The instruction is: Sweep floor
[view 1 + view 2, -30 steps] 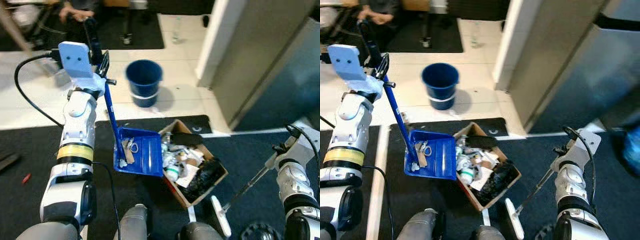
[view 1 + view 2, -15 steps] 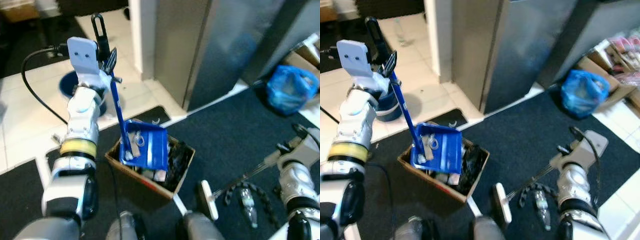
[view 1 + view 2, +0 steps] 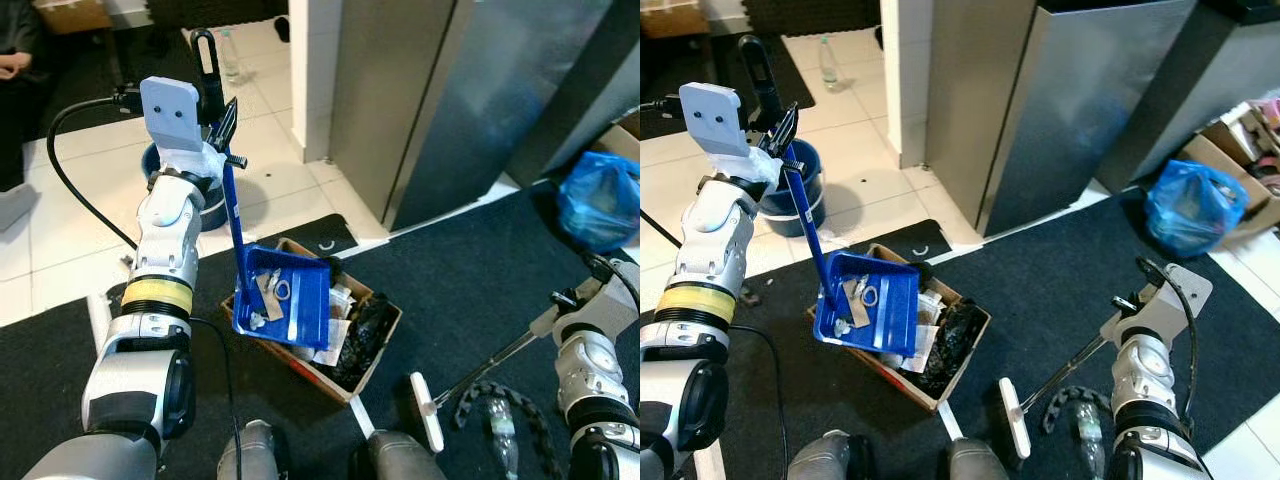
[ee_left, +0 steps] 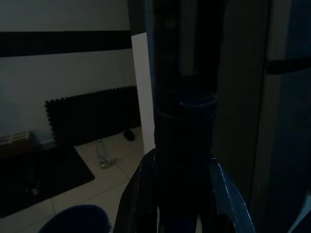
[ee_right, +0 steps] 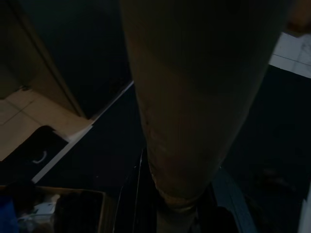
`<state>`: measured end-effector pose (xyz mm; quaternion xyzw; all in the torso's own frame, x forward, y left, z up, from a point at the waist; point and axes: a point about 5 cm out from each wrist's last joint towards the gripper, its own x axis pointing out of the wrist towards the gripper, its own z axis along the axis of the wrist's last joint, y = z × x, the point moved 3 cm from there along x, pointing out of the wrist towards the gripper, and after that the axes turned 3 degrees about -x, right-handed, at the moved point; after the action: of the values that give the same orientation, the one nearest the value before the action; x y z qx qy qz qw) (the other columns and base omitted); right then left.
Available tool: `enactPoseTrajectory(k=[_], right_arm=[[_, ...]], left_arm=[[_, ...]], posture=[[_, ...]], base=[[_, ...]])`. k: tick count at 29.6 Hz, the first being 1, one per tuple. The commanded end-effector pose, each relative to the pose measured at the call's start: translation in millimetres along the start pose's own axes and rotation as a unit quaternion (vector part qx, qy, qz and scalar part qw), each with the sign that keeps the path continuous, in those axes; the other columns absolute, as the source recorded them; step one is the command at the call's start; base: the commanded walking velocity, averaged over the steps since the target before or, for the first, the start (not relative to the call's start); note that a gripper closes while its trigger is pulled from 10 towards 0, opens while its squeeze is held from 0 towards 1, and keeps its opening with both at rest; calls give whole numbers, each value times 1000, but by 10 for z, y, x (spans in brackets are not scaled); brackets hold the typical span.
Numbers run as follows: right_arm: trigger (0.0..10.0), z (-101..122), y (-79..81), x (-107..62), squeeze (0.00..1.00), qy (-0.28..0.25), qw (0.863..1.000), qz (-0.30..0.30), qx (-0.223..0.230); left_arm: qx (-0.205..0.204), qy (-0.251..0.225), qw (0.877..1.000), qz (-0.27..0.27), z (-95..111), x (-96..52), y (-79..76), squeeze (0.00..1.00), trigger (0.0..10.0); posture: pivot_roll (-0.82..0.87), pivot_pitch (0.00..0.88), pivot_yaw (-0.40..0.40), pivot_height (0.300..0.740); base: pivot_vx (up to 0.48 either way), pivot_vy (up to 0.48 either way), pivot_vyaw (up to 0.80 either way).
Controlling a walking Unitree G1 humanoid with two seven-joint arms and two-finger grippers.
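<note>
A blue long-handled dustpan (image 3: 285, 300) hangs tilted over an open cardboard box (image 3: 375, 345) of rubbish, with scraps of paper and a ring lying in the pan. My left gripper (image 3: 220, 122) is shut on the top of its blue handle (image 4: 182, 145). At the right, my right gripper (image 3: 1132, 322) is shut on a thin metal broom handle (image 5: 180, 121). The handle slants down to a white broom head (image 3: 1013, 416) on the dark carpet, close beside the box.
A blue bucket (image 3: 798, 190) stands on the tiles behind my left arm. A blue plastic bag (image 3: 1195, 205) sits at the right by grey cabinet panels (image 3: 1080, 110). A black chain (image 3: 480, 398) and a clear bottle (image 3: 505, 432) lie near the broom head. A seated person (image 3: 12, 70) is far left.
The camera has swung, so the whole scene has shifted. The dustpan, held up just left of the box a second ago, now hangs over the box. Both grips are unchanged.
</note>
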<state>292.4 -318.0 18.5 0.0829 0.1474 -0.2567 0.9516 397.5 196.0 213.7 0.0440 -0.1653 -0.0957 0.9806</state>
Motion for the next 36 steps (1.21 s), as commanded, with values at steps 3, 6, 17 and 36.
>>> enactPoseTrajectory(k=[3,6,17,36], right_arm=[[10000,-69,-25,-30,0,8,1000,-6,6],[10000,-43,-42,-22,0,3,1000,-10,12],[10000,87,-138,-8,0,-22,999,-30,26],[10000,15,-325,-120,0,-35,997,-60,41]], left_arm=[[58,-18,998,-33,107,46,-63,0,10000],[88,-25,995,-47,140,64,-114,0,10000],[159,-64,978,-116,355,188,-399,0,10000],[221,-117,943,-221,367,177,-992,0,10000]], posture=[[86,29,-18,740],[76,35,-12,740],[55,86,35,740],[20,87,53,740]], base=[[0,0,0],[0,0,0],[0,0,0],[0,0,0]])
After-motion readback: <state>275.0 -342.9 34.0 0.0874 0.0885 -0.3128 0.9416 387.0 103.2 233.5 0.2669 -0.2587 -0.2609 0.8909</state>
